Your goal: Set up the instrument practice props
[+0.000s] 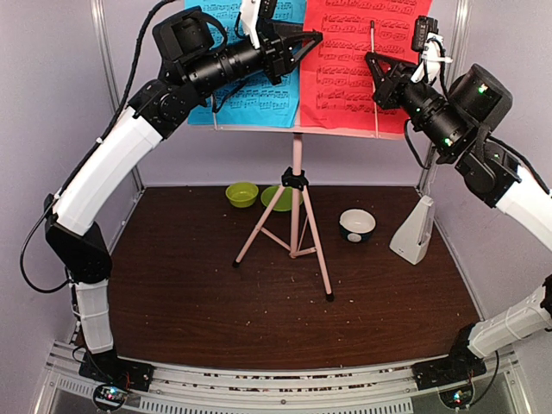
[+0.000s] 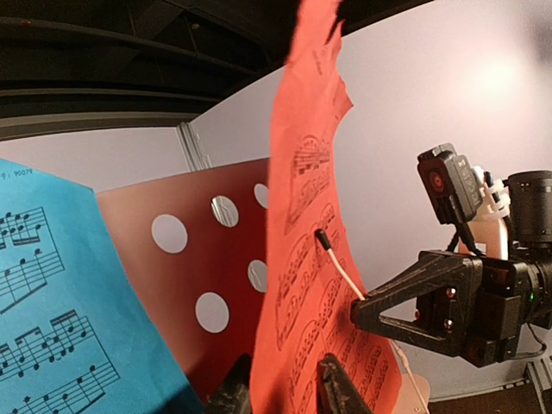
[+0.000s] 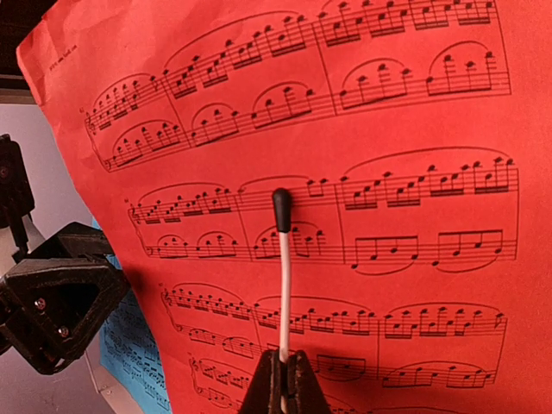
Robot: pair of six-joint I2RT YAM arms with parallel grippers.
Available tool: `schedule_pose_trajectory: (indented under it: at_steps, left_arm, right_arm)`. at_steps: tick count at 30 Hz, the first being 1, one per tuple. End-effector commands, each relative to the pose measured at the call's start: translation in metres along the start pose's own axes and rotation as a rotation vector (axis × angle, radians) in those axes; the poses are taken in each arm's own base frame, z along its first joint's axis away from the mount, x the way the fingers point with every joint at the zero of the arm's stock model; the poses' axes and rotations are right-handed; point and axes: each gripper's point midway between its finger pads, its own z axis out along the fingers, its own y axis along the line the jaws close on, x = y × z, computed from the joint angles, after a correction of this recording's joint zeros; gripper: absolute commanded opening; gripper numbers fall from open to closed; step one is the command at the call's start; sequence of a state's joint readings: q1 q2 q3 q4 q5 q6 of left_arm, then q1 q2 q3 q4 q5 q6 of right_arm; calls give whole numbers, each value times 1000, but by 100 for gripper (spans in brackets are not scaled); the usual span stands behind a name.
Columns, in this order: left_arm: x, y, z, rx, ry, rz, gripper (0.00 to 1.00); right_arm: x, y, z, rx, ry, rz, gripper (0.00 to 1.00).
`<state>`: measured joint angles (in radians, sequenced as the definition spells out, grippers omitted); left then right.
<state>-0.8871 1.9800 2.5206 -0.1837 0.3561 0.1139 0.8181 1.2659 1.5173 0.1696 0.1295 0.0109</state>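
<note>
The red music sheet [image 1: 345, 95] stands upright on the stand desk [image 2: 185, 267]. The left gripper [image 2: 285, 390], jaws slightly parted, straddles its left edge. The right gripper [image 3: 282, 384] is clamped on the upright retaining wire [image 3: 281, 276] lying across the sheet's face.

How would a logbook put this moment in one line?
left gripper: open astride red sheet edge | right gripper: shut on white rod over red sheet | blue sheet: on stand | metronome: on table

End effector [image 3: 283, 378] seemingly pinches white rod [image 3: 282, 276].
</note>
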Motion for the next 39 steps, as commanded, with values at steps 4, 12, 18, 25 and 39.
schedule_pose_trajectory:
  at_steps: [4, 12, 18, 25, 39]
  left_arm:
    - [-30, 10, -14, -45, -56, 17, 33]
    - [-39, 13, -21, -66, -52, 7, 63]
    - [-56, 15, -36, -87, -57, 12, 77]
    - [-63, 12, -50, -89, -43, 7, 78]
    - [-37, 23, -108, -240, 157, -128, 98]
  right_arm:
    - [14, 1, -1, -7, 41, 17, 2]
    - [16, 0, 1, 3, 38, 21, 18]
    - [14, 0, 2, 0, 31, 28, 26]
    - [5, 0, -3, -3, 15, 40, 35]
    - [-23, -18, -34, 57, 17, 39, 89]
